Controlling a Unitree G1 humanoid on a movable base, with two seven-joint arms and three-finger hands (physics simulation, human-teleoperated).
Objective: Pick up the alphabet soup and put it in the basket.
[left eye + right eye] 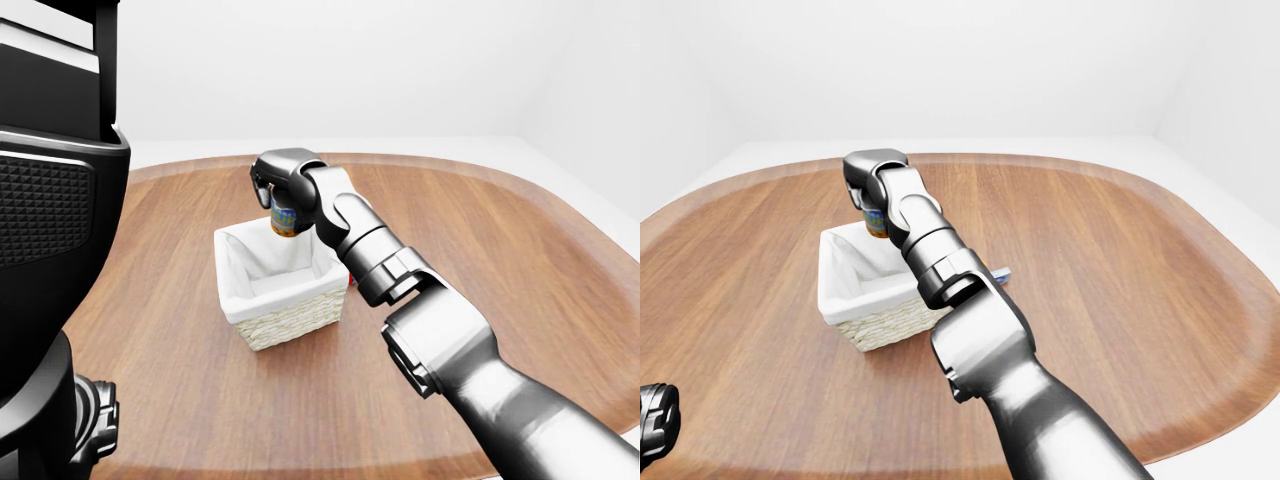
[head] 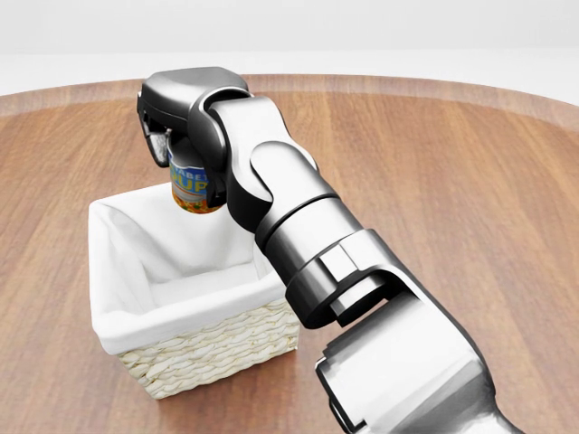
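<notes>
Soup can (image 2: 191, 186) hangs in the air above the basket (image 2: 210, 348), gripped from above by the right hand (image 2: 177, 122), whose dark fingers (image 2: 159, 145) are closed round the upper part of the can so that only the lower half of its blue and yellow label shows below them. In the head view the can sits over the top right corner of the basket, just above the white cloth lining (image 2: 122, 262), and its underside does not touch the lining or the rim. The right arm (image 2: 298, 235) comes up from the bottom right of that view, silver and dark grey, bent at the wrist so the hand points down over the basket; it hides the basket's right wall. The basket is woven and pale, square, and stands on the wooden table (image 2: 470, 190) with nothing visible inside it but the cloth. In the right-eye view a small flat thing with a blue edge (image 1: 1000, 273) lies on the table just to the right of the basket, mostly hidden by the arm, too small to name. The left-eye view shows a large black part of the robot's own body (image 1: 50, 230) filling its left side. The left hand cannot be made out in any view.
</notes>
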